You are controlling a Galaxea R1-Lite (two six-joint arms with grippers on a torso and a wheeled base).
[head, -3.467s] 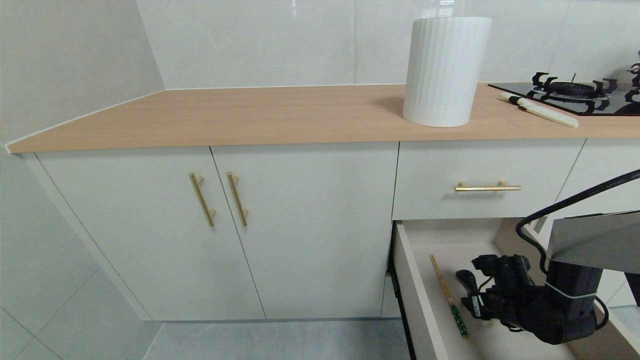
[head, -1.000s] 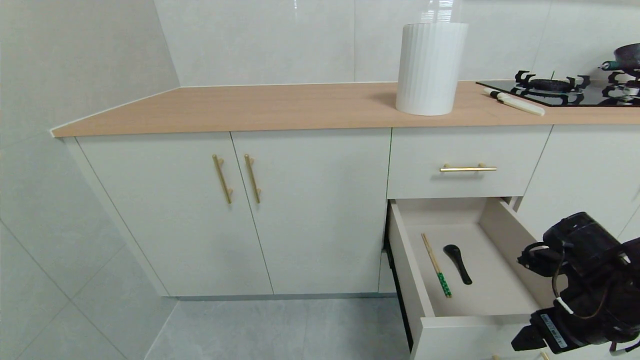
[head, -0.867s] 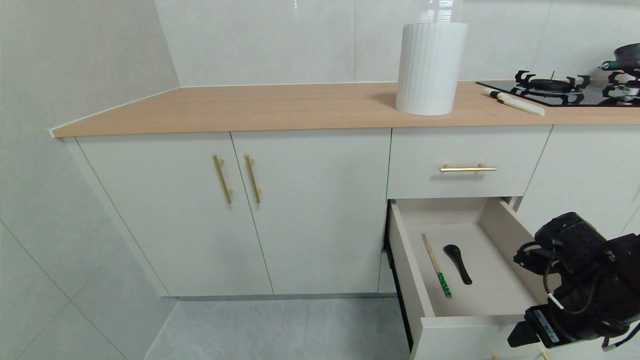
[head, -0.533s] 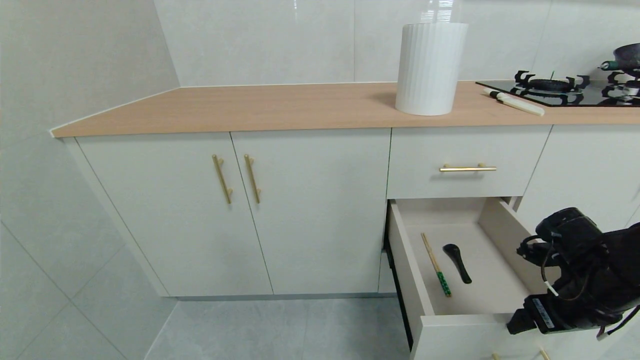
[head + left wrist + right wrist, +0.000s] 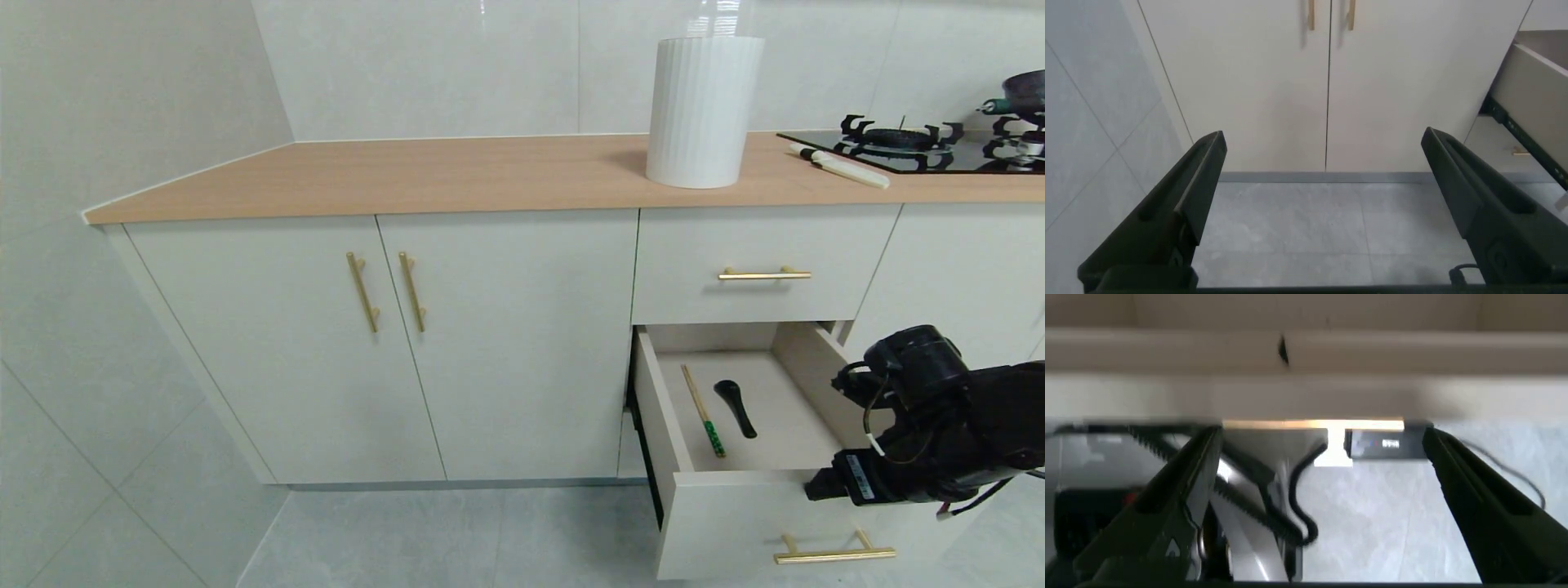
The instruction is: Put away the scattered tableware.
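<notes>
Now the drawer [image 5: 735, 523], lower right, has slid inward, chopsticks [image 5: 702, 412] and black spoon [image 5: 735, 406] inside; right claw [image 5: 816, 490], spread wide, at its front. Still well open.

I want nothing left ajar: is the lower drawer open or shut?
Open. The lower drawer stands pulled out from the cabinet, its inside showing chopsticks and a black spoon.

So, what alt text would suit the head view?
An open lower drawer holds chopsticks and a black spoon, with the robot's right end effector by its front panel. A white ribbed canister stands on the wooden counter above.
</notes>
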